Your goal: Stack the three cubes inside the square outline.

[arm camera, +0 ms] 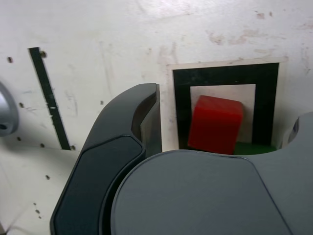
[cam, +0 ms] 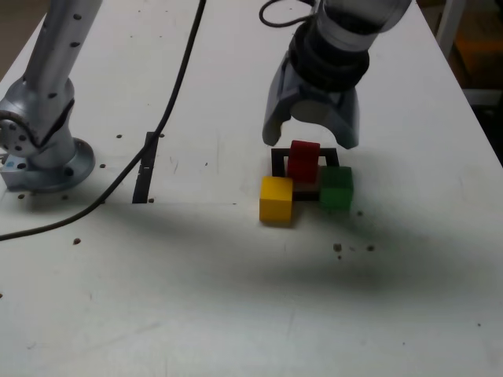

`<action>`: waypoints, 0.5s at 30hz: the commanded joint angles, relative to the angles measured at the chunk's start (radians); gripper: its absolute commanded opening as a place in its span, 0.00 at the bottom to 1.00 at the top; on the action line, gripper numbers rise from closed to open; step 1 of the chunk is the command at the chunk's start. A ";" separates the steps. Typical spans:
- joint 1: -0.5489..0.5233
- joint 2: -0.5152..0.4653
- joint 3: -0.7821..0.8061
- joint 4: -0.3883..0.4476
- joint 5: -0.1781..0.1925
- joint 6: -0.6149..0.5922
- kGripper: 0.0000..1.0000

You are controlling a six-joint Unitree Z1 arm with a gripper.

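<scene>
Three cubes sit at the square outline (cam: 277, 161): red cube (cam: 303, 159) inside, yellow cube (cam: 276, 199) and green cube (cam: 335, 187) on its near edge. Gripper (cam: 312, 133) hangs above the red cube, jaws spread, gripping nothing.

Red cube (cam: 304, 159) in square outline (cam: 277, 161); yellow cube (cam: 276, 199), green cube (cam: 335, 187) beside.

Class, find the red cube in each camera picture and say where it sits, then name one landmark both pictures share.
Exterior view: the red cube stands within the square outline, below the open gripper, behind the yellow cube and green cube.
Wrist view: the red cube sits inside the square outline, just beyond the gripper body.
Shared landmark: the straight black tape strip.
</scene>
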 commanded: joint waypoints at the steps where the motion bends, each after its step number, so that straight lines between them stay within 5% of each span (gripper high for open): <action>1: -0.008 -0.027 -0.012 0.017 0.005 -0.006 1.00; 15: -0.135 0.016 -0.199 0.123 -0.068 -0.094 0.99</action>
